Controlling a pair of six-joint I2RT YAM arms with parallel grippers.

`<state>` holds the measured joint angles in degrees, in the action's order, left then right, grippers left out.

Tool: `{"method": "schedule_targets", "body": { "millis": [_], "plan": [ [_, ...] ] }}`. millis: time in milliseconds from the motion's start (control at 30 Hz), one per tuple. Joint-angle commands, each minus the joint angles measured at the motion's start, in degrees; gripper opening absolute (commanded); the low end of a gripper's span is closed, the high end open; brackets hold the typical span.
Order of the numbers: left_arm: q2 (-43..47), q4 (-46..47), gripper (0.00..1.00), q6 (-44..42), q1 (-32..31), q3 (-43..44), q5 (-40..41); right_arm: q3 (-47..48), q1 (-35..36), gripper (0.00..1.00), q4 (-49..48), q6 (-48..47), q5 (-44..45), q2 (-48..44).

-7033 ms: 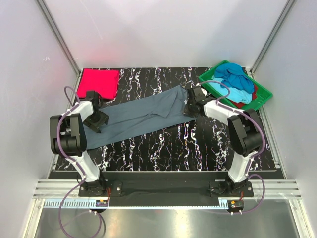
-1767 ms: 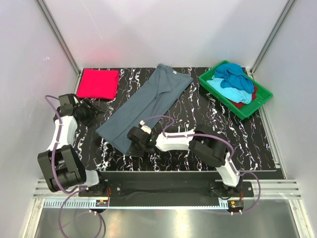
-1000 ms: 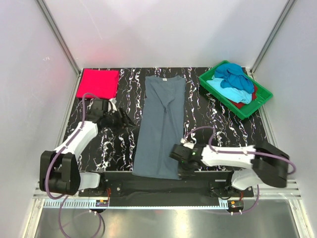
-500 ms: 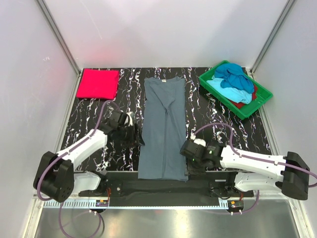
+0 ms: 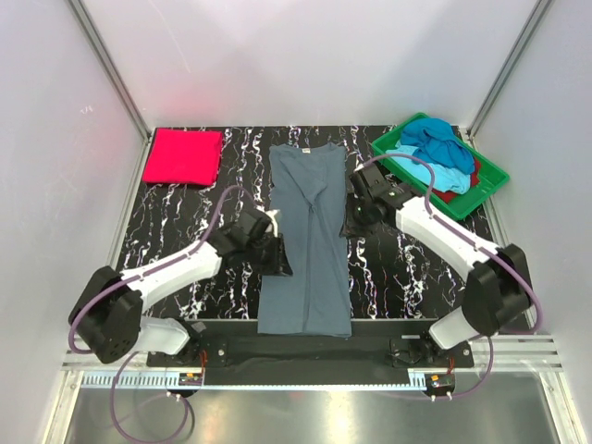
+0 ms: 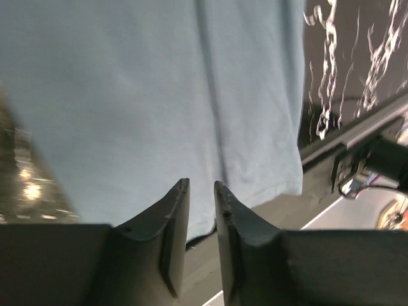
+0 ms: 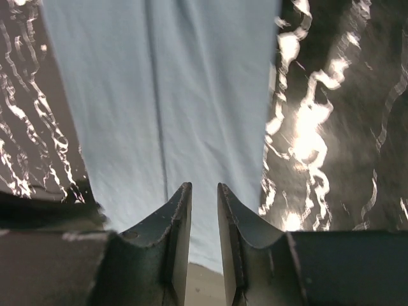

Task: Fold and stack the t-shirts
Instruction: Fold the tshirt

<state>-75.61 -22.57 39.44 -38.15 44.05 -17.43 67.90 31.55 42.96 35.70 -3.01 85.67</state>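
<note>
A slate grey-blue t-shirt (image 5: 305, 240), folded into a long narrow strip, lies flat down the middle of the table, its hem at the near edge. My left gripper (image 5: 276, 264) is over its left edge, jaws a little apart and empty (image 6: 201, 185), above the cloth (image 6: 159, 95). My right gripper (image 5: 350, 225) is at its right edge, jaws a little apart and empty (image 7: 204, 186), over the cloth (image 7: 159, 95). A folded red-pink t-shirt (image 5: 182, 155) lies at the back left. Dark blue (image 5: 433, 139), turquoise (image 5: 435, 173) and red (image 5: 450, 194) t-shirts are heaped in the tray.
The green plastic tray (image 5: 486, 180) stands at the back right corner. The black marbled table (image 5: 407, 268) has white walls on three sides. A metal rail and the arm bases (image 5: 305, 350) run along the near edge.
The shirt was swung round and now lies straight, front to back. In the last half second my right gripper moved from the hem up the right edge; my left gripper shifted slightly right.
</note>
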Motion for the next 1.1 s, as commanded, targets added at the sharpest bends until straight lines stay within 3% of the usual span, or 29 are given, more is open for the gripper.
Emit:
{"method": "schedule_targets", "body": {
  "millis": [0,133,200,367,767,933,1067],
  "plan": [
    [0.91,2.44,0.26,7.22,-8.30,1.30,9.31,2.51,-0.43,0.30,-2.09,-6.26,-3.67,2.22],
    [-0.41,2.62,0.26,14.68,-16.24,0.68,15.49,-1.71,-3.24,0.30,-4.81,-5.12,-5.25,0.04],
    [-2.50,2.53,0.37,16.01,-19.57,1.56,16.90,-4.60,-4.04,0.31,-5.69,-4.86,-5.87,-1.64],
    [-9.72,2.53,0.42,18.38,-24.77,4.46,17.26,-8.83,-5.36,0.31,-7.19,-4.41,-6.31,-7.70],
    [-14.21,2.09,0.30,21.20,-27.50,5.52,20.16,-12.53,-5.89,0.30,-7.54,-3.98,-6.49,-12.98],
    [-14.12,2.00,0.21,20.85,-27.50,5.52,20.07,-12.62,-5.89,0.30,-7.89,-3.71,-6.31,-13.07],
    [-15.26,1.74,0.20,20.76,-27.50,5.52,19.63,-12.62,-5.89,0.31,-8.07,-3.36,-6.57,-13.25]
  ]
}}
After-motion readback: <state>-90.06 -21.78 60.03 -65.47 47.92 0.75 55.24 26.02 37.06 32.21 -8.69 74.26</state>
